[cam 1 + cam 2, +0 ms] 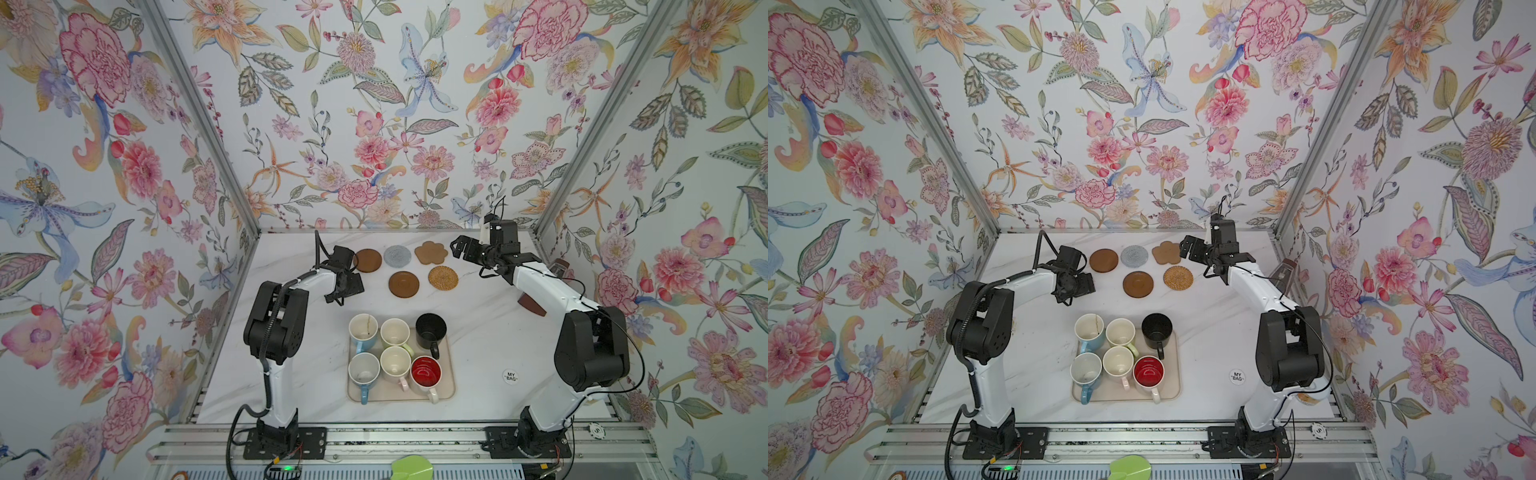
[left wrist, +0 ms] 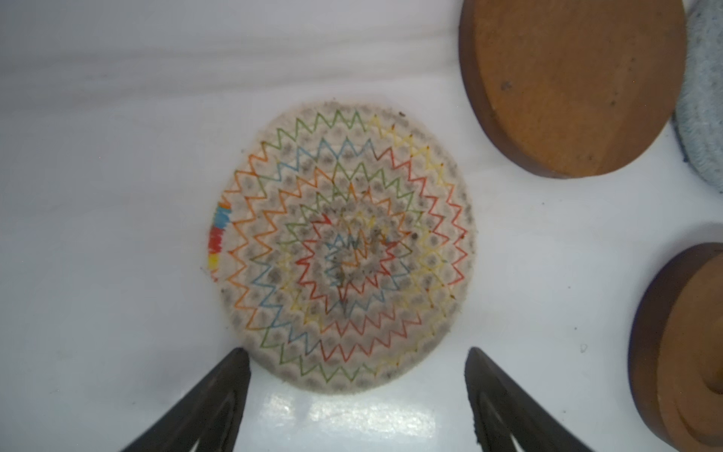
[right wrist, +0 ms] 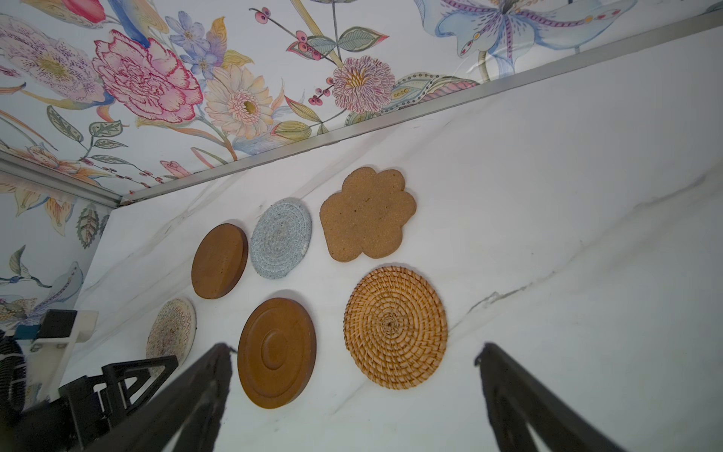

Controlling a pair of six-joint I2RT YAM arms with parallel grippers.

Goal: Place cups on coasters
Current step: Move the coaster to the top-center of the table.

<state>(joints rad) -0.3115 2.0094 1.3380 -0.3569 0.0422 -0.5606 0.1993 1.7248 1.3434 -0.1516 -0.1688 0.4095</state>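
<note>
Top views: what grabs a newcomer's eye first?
The loud floral wallpaper on all three walls hits first. Then six mugs clustered on a beige tray at the near middle, the red-lined mug standing out. Bare coasters lie in two rows at the far side, the open left gripper over the cream woven coaster.

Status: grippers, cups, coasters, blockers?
Left gripper open, empty, above cream woven coaster. Right gripper open, empty. Six cups at tray; coasters all bare. Nothing seen blocking.
</note>
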